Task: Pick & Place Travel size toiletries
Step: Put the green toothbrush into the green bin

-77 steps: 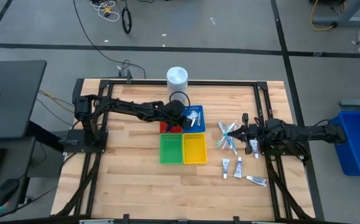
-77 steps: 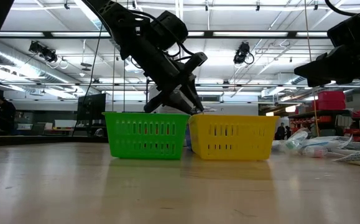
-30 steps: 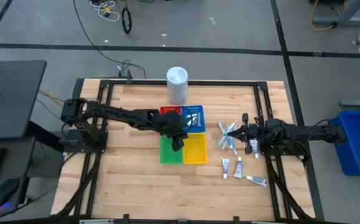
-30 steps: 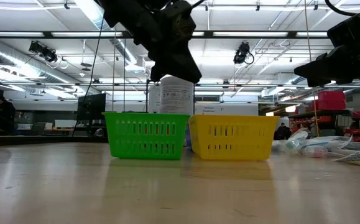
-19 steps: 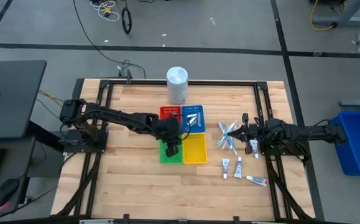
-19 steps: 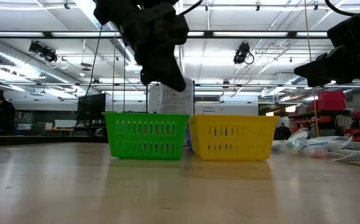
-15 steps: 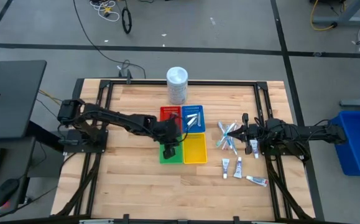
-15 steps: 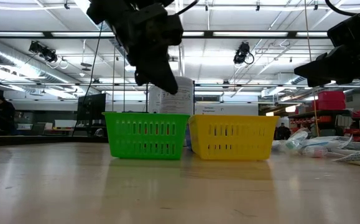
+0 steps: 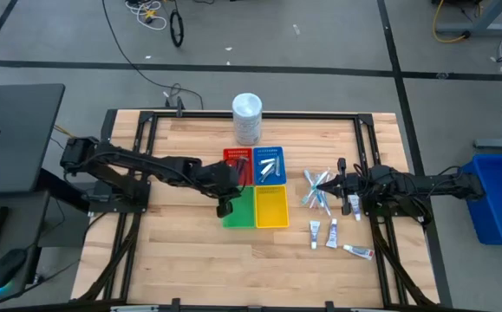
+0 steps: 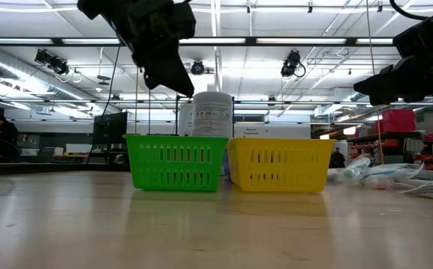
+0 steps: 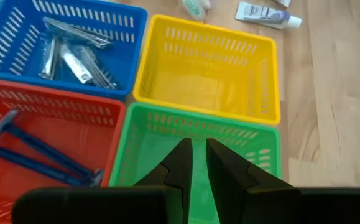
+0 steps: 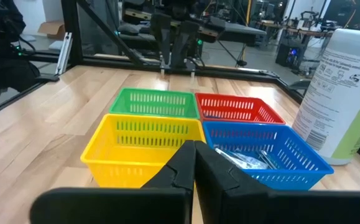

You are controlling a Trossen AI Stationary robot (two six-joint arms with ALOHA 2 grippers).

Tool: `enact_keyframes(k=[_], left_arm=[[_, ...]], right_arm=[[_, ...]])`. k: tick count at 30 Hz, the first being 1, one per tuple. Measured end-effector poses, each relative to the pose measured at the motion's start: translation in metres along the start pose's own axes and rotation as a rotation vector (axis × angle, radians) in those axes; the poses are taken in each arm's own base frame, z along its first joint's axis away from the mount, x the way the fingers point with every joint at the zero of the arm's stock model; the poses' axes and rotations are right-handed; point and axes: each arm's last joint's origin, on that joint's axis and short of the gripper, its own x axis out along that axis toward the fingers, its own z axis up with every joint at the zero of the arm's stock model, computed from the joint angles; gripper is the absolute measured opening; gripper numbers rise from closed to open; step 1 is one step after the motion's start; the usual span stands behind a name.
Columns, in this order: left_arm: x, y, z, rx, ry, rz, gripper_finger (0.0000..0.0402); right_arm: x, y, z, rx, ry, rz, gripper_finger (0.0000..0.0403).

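Two dark-blue razor sticks (image 11: 36,152) lie in the red tray (image 11: 18,102), and silvery sachets (image 11: 74,53) lie in the blue tray (image 11: 18,28). Pale-blue toothbrush sticks (image 9: 316,189) and small white tubes (image 9: 330,232) lie on the table's right part. My left gripper (image 9: 224,208) hangs shut and holding nothing above the green tray's left edge (image 9: 226,210); its own view looks down on the green tray (image 11: 198,134). My right gripper (image 9: 342,184) waits shut beside the toothbrush pile, above the table (image 10: 366,88).
The four trays stand in a square at mid-table; the yellow tray (image 9: 272,206) and the green one hold nothing that I can see. A tall white tub (image 9: 247,117) stands at the far edge behind them. Bare wood lies toward the near edge (image 9: 233,260).
My left gripper has drawn back from above the seam of the red and blue trays toward the table's left, rising a little, and now hangs over the green tray's left edge. Nothing on the table has moved.
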Motion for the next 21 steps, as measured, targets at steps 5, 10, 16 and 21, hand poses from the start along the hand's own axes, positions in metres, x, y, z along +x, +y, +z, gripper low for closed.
enact_keyframes(k=[5,10,16,21], left_arm=[[-0.009,0.003,-0.01,-0.007,0.0,0.0,0.0021],[-0.014,0.007,-0.025,-0.021,0.014,0.0,0.0008],[-0.021,0.009,-0.035,-0.02,0.016,-0.006,0.0008],[-0.028,0.012,-0.044,0.005,0.004,-0.009,0.0009]], right_arm=[[0.0,0.0,0.0,0.0,0.0,0.0,0.0014],[0.0,0.0,0.0,0.0,0.001,0.0,0.0013],[0.0,0.0,0.0,0.0,0.0,0.0,0.0013],[0.0,0.0,0.0,0.0,0.001,0.0,0.0013]])
